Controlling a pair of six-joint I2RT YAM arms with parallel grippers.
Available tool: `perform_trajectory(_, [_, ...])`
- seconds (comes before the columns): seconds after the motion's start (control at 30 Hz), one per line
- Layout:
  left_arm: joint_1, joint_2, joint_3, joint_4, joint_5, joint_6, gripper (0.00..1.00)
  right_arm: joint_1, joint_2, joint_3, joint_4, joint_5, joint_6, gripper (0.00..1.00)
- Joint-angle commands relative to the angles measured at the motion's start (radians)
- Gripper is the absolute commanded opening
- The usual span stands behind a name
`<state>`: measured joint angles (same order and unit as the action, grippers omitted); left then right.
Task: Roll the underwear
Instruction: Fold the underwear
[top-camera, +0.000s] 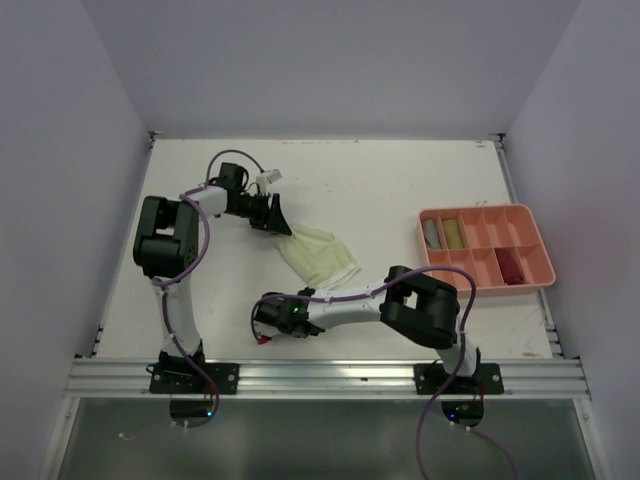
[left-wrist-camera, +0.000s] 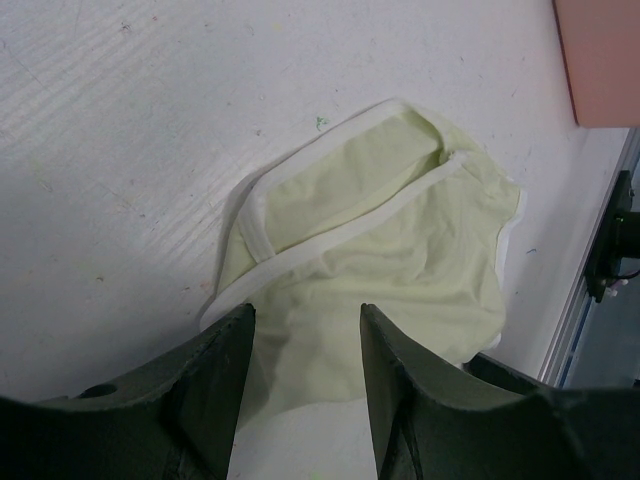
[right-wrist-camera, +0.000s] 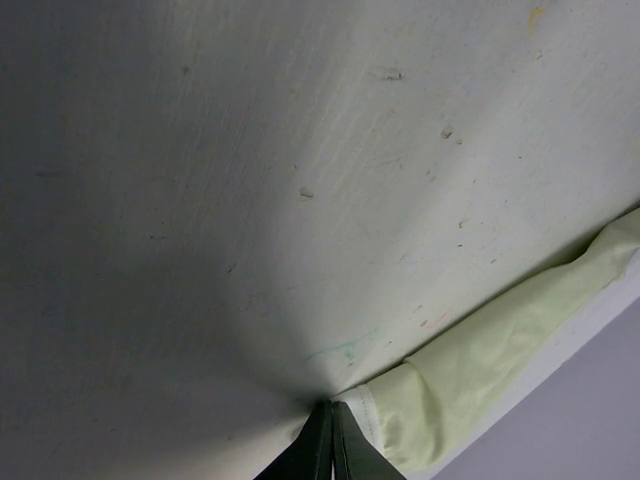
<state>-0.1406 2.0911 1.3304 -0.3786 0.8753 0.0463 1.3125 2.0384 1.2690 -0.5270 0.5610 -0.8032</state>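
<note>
Right fingers (right-wrist-camera: 310, 455): clenched at underwear (right-wrist-camera: 480, 370) corner, hold unclear, probably anchoring. Left fingers (left-wrist-camera: 205, 395): spread astride far edge for rolling.

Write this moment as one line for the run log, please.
stage: pale underwear spread, not rolled | left jaws: open over its edge | right jaws: shut beside its hem, grip unclear | tray: partly filled

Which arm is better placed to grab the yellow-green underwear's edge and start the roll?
Left, probably. The left claw stands open over the underwear; the right claw is shut, its tip by the hem, not clearly holding cloth.
</note>
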Motion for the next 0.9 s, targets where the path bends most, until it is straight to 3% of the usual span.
perform_trajectory(0.0, [0.013, 0.07, -0.008, -0.017, -0.176, 0.047, 0.53, 0.001, -0.009, 0.004, -0.083, -0.059, -0.114, 0.0])
perform_trajectory(0.57, [0.013, 0.083, 0.023, -0.034, -0.197, 0.035, 0.53, 0.034, -0.101, -0.01, -0.179, -0.085, -0.07, 0.0])
perform_trajectory(0.7, [0.013, 0.083, 0.024, -0.04, -0.191, 0.05, 0.54, 0.021, -0.128, 0.033, -0.166, -0.093, 0.013, 0.0])
perform_trajectory(0.8, [0.013, 0.048, 0.004, -0.022, -0.141, 0.07, 0.55, -0.041, -0.196, 0.073, -0.154, -0.185, 0.105, 0.19])
perform_trajectory(0.87, [0.012, -0.006, -0.01, 0.004, -0.096, 0.078, 0.56, -0.113, -0.26, 0.117, -0.171, -0.263, 0.179, 0.24])
